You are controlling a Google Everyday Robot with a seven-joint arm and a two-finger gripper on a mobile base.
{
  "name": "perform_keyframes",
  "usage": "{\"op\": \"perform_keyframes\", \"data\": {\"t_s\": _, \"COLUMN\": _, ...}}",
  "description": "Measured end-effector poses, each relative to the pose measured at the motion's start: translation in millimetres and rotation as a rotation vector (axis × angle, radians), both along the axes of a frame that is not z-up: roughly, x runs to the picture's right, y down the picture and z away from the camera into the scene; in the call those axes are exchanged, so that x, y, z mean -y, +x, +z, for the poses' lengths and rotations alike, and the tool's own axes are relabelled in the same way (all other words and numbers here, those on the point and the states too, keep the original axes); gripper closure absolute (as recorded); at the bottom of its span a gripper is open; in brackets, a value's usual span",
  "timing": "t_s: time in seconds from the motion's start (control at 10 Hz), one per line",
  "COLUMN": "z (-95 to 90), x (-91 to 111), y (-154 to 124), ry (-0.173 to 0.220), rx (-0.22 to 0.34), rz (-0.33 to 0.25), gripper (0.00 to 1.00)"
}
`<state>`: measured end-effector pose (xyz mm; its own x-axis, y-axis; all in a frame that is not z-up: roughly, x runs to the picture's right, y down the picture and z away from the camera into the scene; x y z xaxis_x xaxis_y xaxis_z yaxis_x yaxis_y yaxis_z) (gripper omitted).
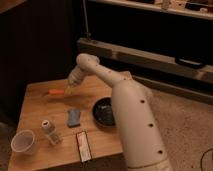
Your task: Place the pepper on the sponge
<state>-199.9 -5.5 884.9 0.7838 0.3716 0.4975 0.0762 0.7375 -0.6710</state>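
One cam, high behind arm [132, 115], facing down & fwd, mid-range; pincer [68, 90] left of centre, most of table [35, 112] cam-ward of it.

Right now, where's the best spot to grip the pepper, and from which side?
Probably best to take the pepper across its slim body near the middle, from above: its long axis runs across the view, though whether it is clear of the table is unclear. The end effector sits shut at its right-hand end; whether it grips it is unclear.
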Motion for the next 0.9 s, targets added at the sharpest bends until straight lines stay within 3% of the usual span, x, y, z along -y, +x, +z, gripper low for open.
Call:
{"op": "perform_keyframes", "data": {"t_s": 0.5, "z": -38.1, "x": -44.9, "y": 85.9, "ry": -0.039, "rx": -0.025, "rz": -0.020, "gripper": 0.82}}
{"op": "perform_keyframes", "data": {"t_s": 0.9, "z": -68.3, "x": -101.2, "y": 71.8, "ry": -0.086, "rx": 0.015, "rz": -0.103, "gripper": 0.82}}
